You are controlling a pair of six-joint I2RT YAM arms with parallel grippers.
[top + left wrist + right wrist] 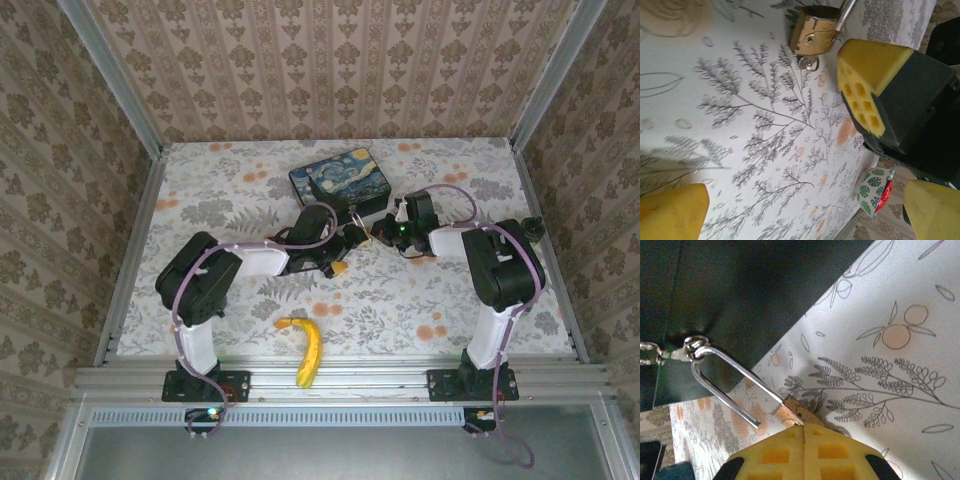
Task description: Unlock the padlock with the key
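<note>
Yellow banana [311, 352] at the near edge of the floral table [200, 190], starry-night tin box [340, 182] farther back.

1 padlock [812, 32], 1 tin box [340, 180], 1 banana [305, 350] and 1 sm. leaf-print packet [874, 192] are counted, plus 2 grippers (left gripper [802, 212], right gripper [804, 439]).

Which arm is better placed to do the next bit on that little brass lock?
Left, probably. The right gripper is shut beside the small brass padlock with a silvery U-shaped shackle, not holding it. The left gripper is open, empty, and faces the padlock's body from close by.
</note>
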